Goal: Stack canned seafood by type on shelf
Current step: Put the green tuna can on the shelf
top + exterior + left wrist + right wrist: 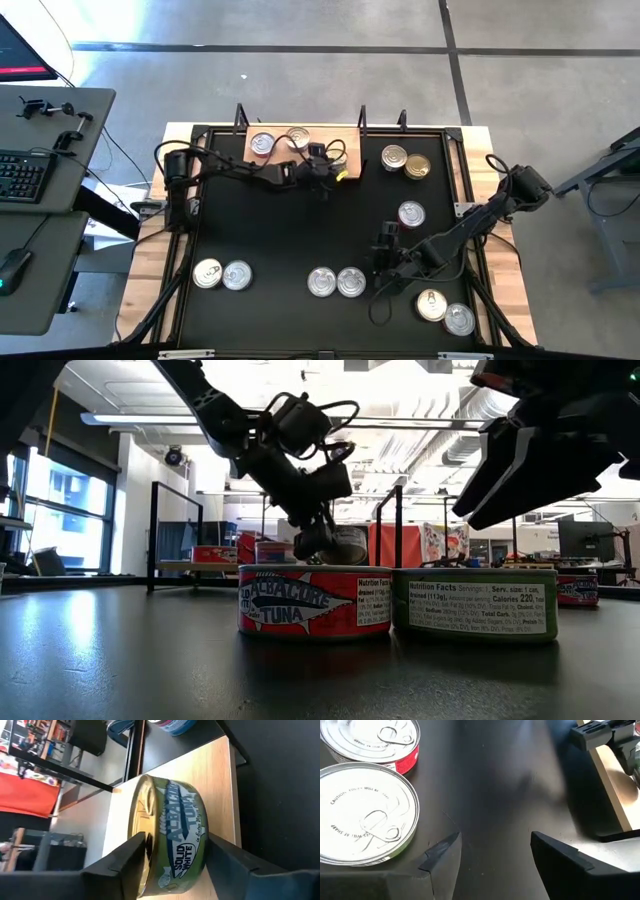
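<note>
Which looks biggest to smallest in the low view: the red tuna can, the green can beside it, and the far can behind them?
1. Green can and red tuna can: about alike, so not ranked.
2. Far can: looks smallest, but it sits farther from the camera, so its true size is unsure.

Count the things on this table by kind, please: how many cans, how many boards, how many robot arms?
Cans: 12, one of them between the fingers of the left gripper
Wooden board: 1
Robot arms: 2
Total: 15
</note>
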`<state>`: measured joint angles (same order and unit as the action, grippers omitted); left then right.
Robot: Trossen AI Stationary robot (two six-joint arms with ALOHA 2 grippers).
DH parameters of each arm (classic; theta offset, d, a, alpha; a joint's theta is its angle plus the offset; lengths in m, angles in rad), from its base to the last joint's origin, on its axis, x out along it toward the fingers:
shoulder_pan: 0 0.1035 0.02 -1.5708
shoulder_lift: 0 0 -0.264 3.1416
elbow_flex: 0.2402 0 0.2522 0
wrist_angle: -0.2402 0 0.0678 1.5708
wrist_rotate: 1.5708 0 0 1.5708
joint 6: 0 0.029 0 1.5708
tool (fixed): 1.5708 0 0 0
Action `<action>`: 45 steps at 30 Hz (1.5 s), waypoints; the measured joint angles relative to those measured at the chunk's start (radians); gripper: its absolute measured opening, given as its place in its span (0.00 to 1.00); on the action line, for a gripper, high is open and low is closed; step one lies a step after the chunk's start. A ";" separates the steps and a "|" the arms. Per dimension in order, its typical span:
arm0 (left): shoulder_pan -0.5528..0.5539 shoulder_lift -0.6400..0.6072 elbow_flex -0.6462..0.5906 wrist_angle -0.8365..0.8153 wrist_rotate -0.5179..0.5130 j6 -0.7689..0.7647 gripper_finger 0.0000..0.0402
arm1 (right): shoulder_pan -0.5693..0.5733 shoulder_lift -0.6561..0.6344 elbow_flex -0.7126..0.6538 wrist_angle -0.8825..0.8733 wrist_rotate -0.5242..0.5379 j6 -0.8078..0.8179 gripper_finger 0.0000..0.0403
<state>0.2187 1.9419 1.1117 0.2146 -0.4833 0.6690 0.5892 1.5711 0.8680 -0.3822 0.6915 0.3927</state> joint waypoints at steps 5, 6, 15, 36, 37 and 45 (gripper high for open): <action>0.037 0.000 0.000 0.006 0.039 -0.054 0.55 | 0.000 0.000 0.000 0.001 0.018 0.000 0.58; 0.041 -0.003 0.000 0.013 0.039 -0.063 0.56 | 0.000 0.000 0.000 0.002 0.024 0.000 0.58; 0.042 -0.010 0.000 -0.011 0.070 -0.149 0.58 | 0.000 0.000 0.000 0.003 0.043 0.003 0.58; 0.099 -0.009 -0.001 0.140 0.150 -0.047 0.42 | -0.001 0.000 0.000 0.017 0.091 0.000 0.58; 0.092 -0.018 0.000 0.121 0.136 -0.049 0.42 | 0.000 0.000 0.000 0.017 0.091 0.000 0.58; 0.057 -0.027 0.101 -0.167 0.261 -0.125 0.37 | -0.019 0.000 0.000 0.026 0.091 -0.007 0.58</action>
<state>0.2759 1.9151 1.2123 0.0478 -0.2223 0.5438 0.5706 1.5711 0.8680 -0.3560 0.7830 0.3855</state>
